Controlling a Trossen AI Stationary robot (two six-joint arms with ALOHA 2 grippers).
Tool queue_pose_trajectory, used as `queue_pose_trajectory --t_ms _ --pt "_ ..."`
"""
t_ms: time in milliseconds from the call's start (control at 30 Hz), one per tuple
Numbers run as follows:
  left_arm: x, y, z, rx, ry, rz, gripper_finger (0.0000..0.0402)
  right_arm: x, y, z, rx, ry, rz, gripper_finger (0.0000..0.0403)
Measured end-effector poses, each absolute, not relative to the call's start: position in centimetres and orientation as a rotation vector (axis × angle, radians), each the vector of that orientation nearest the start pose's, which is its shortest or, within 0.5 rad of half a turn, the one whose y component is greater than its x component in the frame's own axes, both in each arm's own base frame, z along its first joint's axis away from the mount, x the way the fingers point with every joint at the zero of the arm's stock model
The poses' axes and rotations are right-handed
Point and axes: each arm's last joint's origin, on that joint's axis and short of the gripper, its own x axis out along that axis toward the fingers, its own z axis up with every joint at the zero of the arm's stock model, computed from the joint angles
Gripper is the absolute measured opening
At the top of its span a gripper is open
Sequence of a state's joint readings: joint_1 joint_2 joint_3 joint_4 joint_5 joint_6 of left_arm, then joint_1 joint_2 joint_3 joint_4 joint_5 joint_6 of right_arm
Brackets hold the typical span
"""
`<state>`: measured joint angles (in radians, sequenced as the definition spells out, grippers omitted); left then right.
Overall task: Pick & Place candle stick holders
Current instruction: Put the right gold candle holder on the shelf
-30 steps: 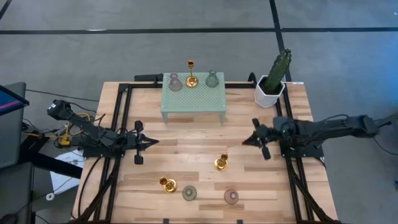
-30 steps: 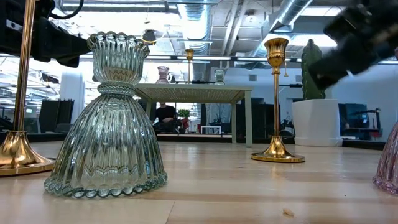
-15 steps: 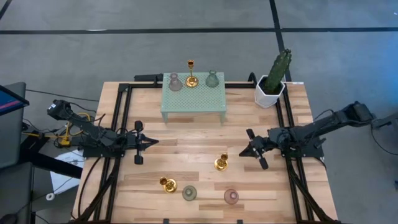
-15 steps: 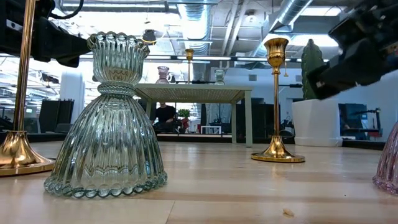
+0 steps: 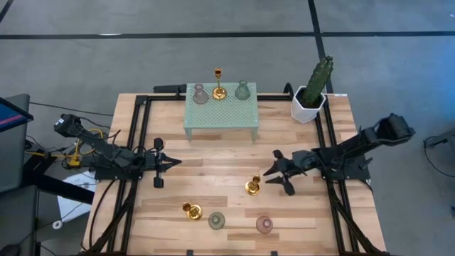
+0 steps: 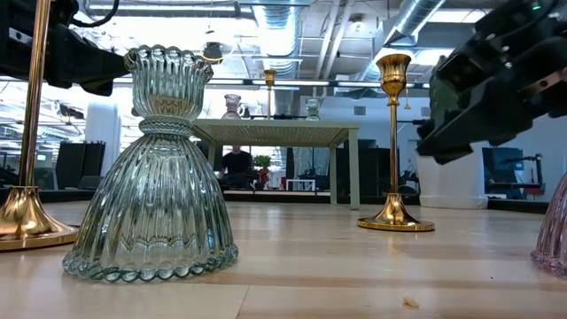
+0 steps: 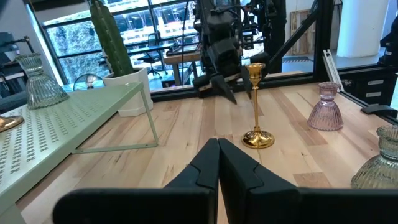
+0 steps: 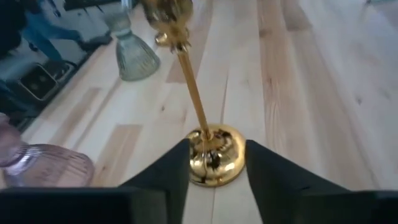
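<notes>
Right gripper (image 5: 273, 173), fingers spread, flanks the shiny gold thin-stemmed candle holder (image 5: 252, 185) (mid-desk); a clipped stem could topple it.

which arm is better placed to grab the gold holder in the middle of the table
Right. The right gripper is open beside the gold holder, its fingers framing the base in the right wrist view; the left gripper is shut, farther off.

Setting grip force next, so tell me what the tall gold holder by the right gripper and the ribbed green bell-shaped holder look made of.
Tall gold candle stick holder: looks like polished brass-toned metal; mirror-bright reflections on base and stem. Ribbed green bell-shaped holder: looks like clear tinted glass; the room shows through its fluted walls. The open right gripper is closing in on the gold one.
</notes>
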<state>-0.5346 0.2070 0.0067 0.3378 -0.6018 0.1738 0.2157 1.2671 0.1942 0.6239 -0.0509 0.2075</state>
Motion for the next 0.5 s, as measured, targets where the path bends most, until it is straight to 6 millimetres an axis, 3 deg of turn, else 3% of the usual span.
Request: queue_pose_trajectory --t_ms 233,500 --pt "9.8 -3.9 18.0 0.093 -0.110 0.076 0.0006 21.7 4.9 11.9 0.219 0.506 0.199 0.0204" --pt "9.8 -3.9 18.0 0.092 -0.110 0.076 0.0006 24.1 6.2 10.7 0.204 0.573 0.221 0.0193"
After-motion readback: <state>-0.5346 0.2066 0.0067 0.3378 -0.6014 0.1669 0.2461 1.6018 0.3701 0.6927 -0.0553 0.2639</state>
